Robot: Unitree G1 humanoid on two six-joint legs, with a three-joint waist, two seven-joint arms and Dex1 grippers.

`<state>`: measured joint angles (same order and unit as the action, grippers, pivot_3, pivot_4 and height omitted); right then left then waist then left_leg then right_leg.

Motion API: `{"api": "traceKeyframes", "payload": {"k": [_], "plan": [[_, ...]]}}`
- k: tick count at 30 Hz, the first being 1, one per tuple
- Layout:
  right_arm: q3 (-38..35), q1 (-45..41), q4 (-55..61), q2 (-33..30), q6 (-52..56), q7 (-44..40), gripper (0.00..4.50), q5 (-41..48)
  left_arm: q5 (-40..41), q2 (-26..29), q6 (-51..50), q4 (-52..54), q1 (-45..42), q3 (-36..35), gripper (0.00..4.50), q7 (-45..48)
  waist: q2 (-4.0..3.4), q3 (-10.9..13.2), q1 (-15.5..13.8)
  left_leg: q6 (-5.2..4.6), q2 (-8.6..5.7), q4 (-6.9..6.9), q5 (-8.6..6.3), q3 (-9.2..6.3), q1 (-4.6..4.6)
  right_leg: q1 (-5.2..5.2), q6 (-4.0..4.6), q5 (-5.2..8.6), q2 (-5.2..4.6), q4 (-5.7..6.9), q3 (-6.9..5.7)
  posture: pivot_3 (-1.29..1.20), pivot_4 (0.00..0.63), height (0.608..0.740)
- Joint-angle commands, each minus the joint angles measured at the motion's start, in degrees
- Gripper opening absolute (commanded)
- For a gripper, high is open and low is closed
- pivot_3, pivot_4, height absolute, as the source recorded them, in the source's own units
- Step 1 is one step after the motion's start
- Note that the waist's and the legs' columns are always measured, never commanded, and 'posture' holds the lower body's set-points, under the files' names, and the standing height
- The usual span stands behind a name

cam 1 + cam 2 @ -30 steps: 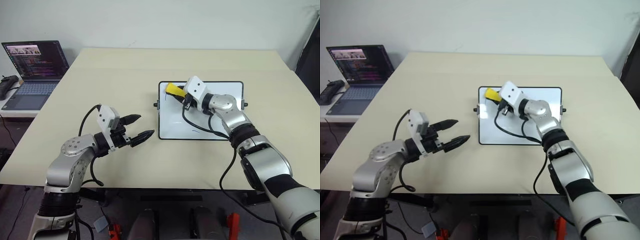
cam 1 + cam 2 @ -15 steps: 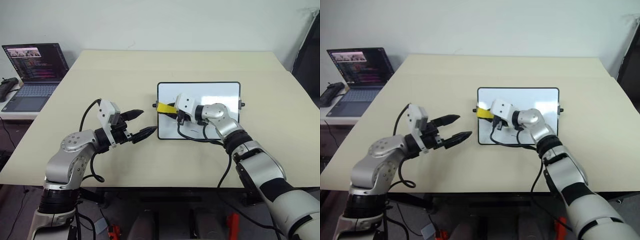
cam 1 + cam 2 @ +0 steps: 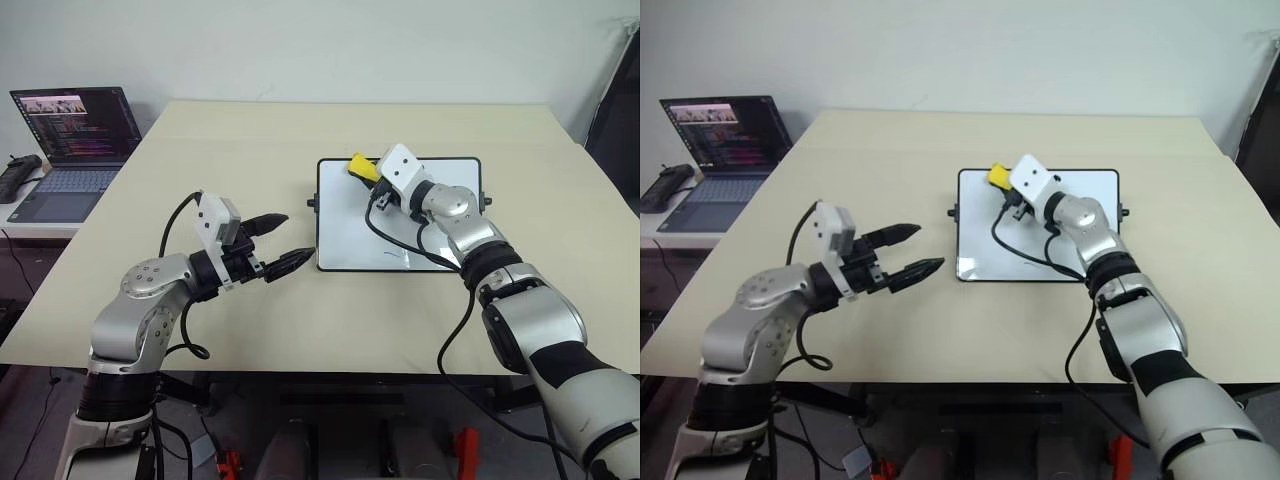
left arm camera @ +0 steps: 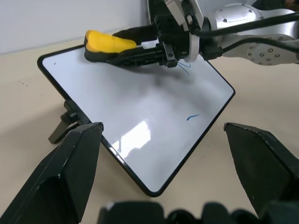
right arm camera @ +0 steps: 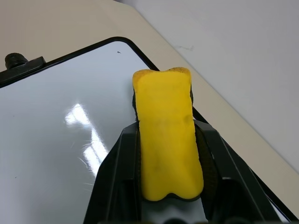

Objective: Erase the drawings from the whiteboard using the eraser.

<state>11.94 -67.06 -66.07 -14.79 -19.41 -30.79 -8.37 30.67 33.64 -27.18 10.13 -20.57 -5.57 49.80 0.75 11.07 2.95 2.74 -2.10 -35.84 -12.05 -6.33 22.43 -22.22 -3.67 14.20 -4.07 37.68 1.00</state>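
Note:
The whiteboard (image 3: pixel 345 225) lies on the beige table, right of centre, its black frame partly hidden by my right arm. The yellow eraser (image 3: pixel 361 165) sits at the board's far left corner, with my right gripper (image 3: pixel 366 170) shut on it. In the right wrist view the eraser (image 5: pixel 167 149) lies between the black fingers (image 5: pixel 114 186), over the board's far edge. Of the drawings, a short blue stroke (image 4: pixel 193 117) and a thin blue squiggle (image 4: pixel 185 68) show on the white surface. My left gripper (image 3: pixel 291 240) hovers open just left of the board's near left corner, holding nothing.
An open laptop (image 3: pixel 70 135) stands on a side table at the far left, with a black object (image 3: pixel 20 172) beside it. A small black knob (image 4: pixel 70 116) sticks out from the board's short left side. Bare tabletop lies around the board.
My right gripper swept the eraser down to the board's left edge, then back up to the far left corner. The left gripper has stayed in place, open.

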Motion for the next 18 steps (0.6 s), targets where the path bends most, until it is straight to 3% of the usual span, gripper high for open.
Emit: {"api": "traceKeyframes", "payload": {"k": [1, 8, 11, 14, 18], "plan": [[1.1, 3.2, 0.6, 1.2, 0.4, -6.3, 1.14, -0.7, 0.3, 0.3, 0.8, 0.0, -1.2, -0.6, 4.50, 0.7, 0.04, 0.0, 0.2, 0.00, 0.01, 0.01, 0.00, 0.00, -0.02, 0.00, -0.01, 0.00, 0.00, 0.00, -0.01, 0.00, 0.150, 0.740], [-1.0, 9.3, 11.1, 2.9, 3.9, -20.7, 1.14, 5.9, -0.3, 0.7, 1.5, -1.3, -1.8, -0.7, 4.50, 1.6, 0.04, 0.0, 0.5, 0.00, 0.06, 0.02, 0.00, 0.01, -0.07, -0.01, -0.03, 0.03, 0.04, 0.08, -0.01, 0.00, 0.150, 0.740], [-4.5, 11.3, 20.0, 1.5, 8.7, -21.3, 1.14, 10.4, -0.7, 1.0, 2.0, -2.6, -2.7, -0.6, 4.50, 2.2, 0.02, 0.0, 0.3, 0.00, 0.06, 0.03, 0.00, 0.01, -0.01, -0.06, -0.02, 0.03, 0.04, 0.06, -0.01, 0.00, 0.150, 0.740], [-7.4, 13.6, 33.9, -1.9, 17.1, -22.5, 1.14, 14.6, -1.0, 1.4, 2.3, -3.6, -3.7, -0.6, 4.50, 2.9, 0.00, 0.0, 0.1, 0.01, 0.05, 0.02, 0.00, -0.01, 0.30, -0.33, 0.00, 0.01, 0.03, 0.06, -0.02, 0.00, 0.150, 0.740], [-11.9, 21.6, 61.2, -12.8, 36.2, -27.3, 1.13, 25.0, -1.4, 2.7, 2.8, -4.6, -4.4, -1.1, 4.50, 3.8, 0.03, 0.0, -0.8, 0.08, 0.04, 0.07, -0.04, -0.03, 0.65, -0.74, -0.02, 0.03, -0.02, 0.07, -0.05, 0.00, 0.150, 0.740]]}}
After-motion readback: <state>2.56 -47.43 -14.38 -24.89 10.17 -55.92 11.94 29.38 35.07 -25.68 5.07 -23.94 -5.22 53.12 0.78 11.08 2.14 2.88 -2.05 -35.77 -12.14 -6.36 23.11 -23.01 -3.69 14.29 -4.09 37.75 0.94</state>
